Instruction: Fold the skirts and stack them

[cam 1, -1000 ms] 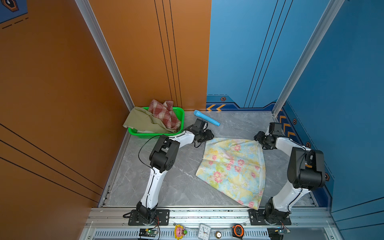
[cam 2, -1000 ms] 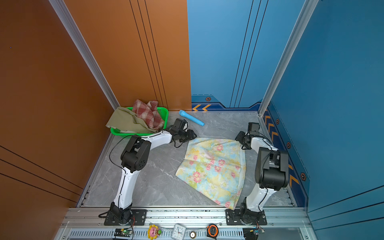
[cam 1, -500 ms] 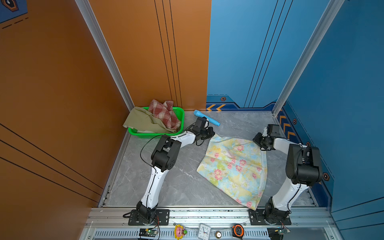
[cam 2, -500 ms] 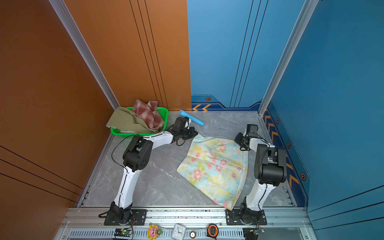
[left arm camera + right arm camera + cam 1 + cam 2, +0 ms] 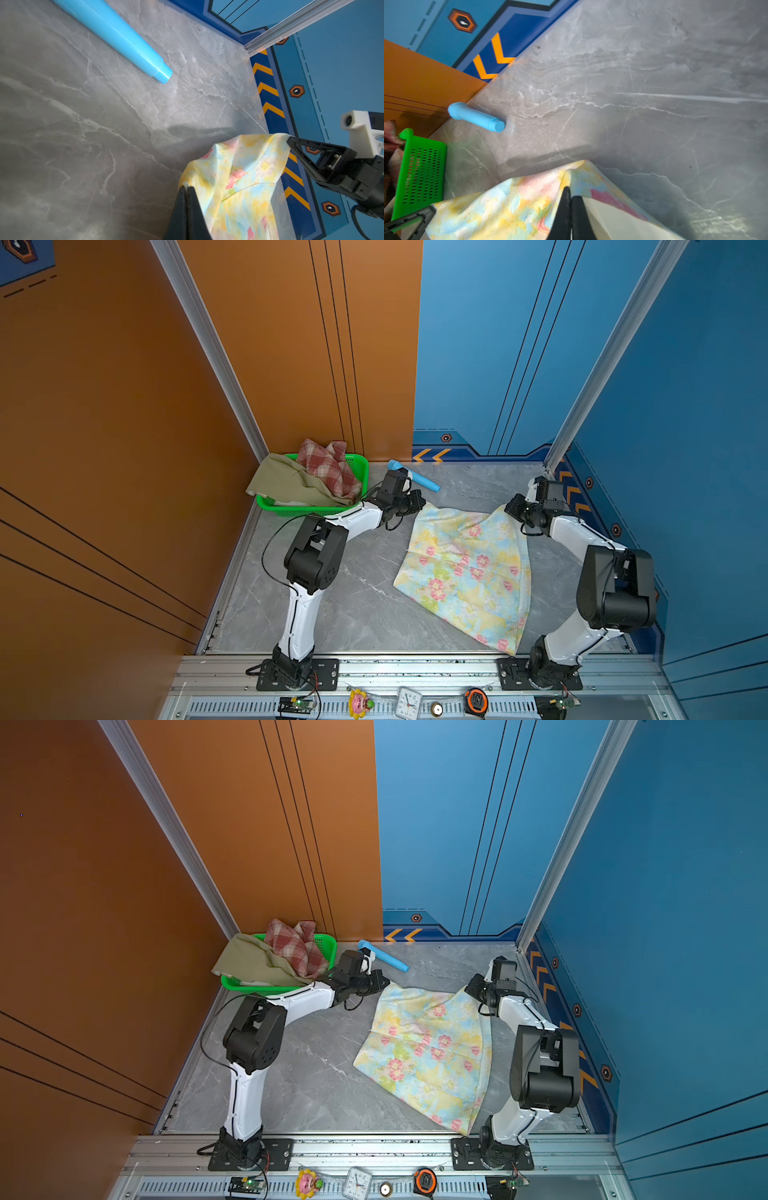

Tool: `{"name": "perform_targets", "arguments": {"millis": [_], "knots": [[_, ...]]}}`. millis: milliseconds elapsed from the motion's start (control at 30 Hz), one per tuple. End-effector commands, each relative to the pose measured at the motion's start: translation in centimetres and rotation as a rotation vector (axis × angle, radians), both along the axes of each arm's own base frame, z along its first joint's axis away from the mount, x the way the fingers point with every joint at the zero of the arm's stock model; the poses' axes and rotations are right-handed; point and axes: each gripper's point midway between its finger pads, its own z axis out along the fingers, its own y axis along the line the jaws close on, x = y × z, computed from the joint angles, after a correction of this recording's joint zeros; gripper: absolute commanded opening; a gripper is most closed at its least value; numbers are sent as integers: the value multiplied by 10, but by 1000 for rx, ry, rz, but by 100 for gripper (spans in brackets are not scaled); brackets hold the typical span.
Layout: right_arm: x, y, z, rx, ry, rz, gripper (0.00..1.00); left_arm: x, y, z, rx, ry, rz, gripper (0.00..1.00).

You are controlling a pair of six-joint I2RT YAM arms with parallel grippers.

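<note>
The pastel floral skirt [image 5: 465, 572] [image 5: 424, 1052] lies spread on the grey marble floor, with its two far corners raised off the floor. My left gripper [image 5: 419, 506] [image 5: 186, 188] is shut on the far left corner. My right gripper [image 5: 509, 510] [image 5: 570, 192] is shut on the far right corner, where the skirt's cream lining shows. The far edge sags between them. The red-and-cream plaid skirt [image 5: 328, 466] and the olive-green skirt [image 5: 286, 485] sit crumpled in the green basket [image 5: 361, 464] at the back left.
A light-blue tube [image 5: 415, 479] [image 5: 116, 39] lies on the floor just behind my left gripper. The orange wall and the blue wall close off the back and sides. A clock, a tape measure and a toy sit on the front rail.
Both grippers have closed on the floral skirt's far corners and lifted them a little. The skirt's far edge now hangs between them instead of lying flat.
</note>
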Motion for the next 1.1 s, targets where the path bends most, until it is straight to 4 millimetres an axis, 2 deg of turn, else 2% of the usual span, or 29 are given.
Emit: {"name": "perform_targets", "arguments": {"millis": [0, 133, 300, 500, 633, 733, 800, 867, 967, 1033, 1067], "knots": [[-7, 5, 49, -64, -86, 20, 0, -6, 21, 54, 14, -130, 32, 0], [-26, 15, 111, -74, -215, 41, 0, -32, 47, 102, 50, -219, 63, 0], [-57, 22, 175, -95, -353, 53, 0, -73, 82, 159, 80, -342, 116, 0], [-98, 35, 244, -87, -507, 96, 0, -134, 115, 205, 128, -470, 177, 0], [-130, 43, 278, -83, -586, 116, 0, -179, 136, 227, 148, -551, 214, 0], [-152, 46, 295, -79, -617, 122, 0, -209, 148, 239, 162, -595, 230, 0], [-162, 45, 303, -79, -613, 118, 0, -222, 151, 248, 166, -622, 225, 0], [-166, 45, 311, -71, -606, 115, 0, -227, 151, 256, 184, -635, 223, 0], [-163, 42, 323, -42, -588, 100, 0, -216, 150, 266, 215, -645, 234, 0], [-151, 37, 322, -24, -564, 77, 0, -200, 146, 267, 217, -631, 234, 0], [-141, 34, 316, -5, -537, 68, 0, -186, 145, 260, 224, -597, 242, 0]]}}
